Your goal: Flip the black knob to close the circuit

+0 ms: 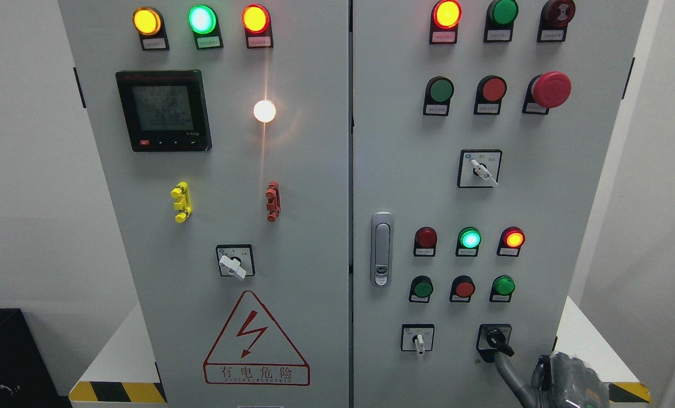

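**Finger on black knob**

My right hand point(564, 379) sits low at the cabinet's bottom corner, one finger point(510, 371) stretched up-left touching the black knob point(497, 340). I can't tell the other fingers' pose. White selector point(418, 340) just left of the knob.

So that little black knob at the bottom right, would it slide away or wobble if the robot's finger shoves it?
Probably not. The black knob sits fixed in a square plate on the cabinet door, so it likely only turns. It looks like stiff plastic. The right hand has a fingertip at its lever.
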`<state>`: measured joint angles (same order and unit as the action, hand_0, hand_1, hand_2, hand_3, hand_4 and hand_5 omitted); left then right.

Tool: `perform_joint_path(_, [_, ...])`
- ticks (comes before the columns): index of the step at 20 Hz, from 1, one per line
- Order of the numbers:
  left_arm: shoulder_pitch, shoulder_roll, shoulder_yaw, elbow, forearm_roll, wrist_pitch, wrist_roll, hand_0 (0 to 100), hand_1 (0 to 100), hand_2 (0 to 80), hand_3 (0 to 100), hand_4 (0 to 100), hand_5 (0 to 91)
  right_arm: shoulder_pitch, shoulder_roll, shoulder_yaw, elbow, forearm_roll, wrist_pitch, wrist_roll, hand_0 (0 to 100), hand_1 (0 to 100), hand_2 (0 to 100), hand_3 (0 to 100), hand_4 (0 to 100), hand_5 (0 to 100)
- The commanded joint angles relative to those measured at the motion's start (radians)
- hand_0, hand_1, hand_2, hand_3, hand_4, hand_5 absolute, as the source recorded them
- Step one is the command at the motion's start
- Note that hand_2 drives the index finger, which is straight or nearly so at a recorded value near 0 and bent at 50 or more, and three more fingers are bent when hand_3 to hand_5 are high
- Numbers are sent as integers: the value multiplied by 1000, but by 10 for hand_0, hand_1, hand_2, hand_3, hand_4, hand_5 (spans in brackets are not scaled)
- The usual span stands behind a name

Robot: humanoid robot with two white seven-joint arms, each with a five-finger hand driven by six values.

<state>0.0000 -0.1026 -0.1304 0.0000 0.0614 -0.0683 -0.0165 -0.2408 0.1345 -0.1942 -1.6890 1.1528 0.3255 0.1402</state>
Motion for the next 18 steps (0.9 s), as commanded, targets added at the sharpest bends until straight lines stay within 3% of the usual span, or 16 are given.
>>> perform_joint_path(1, [21, 0, 0, -23, 0, -1, 0, 120, 556, 0, 0, 0, 0, 2, 0, 36, 3, -1, 1, 2, 0, 26, 875, 1000, 948, 1000])
perform_joint_path(18, [21, 0, 0, -23, 0, -1, 0, 120, 556, 0, 0, 0, 0, 25, 0, 104, -21, 4, -3, -8, 0, 31, 871, 1000, 947, 1000])
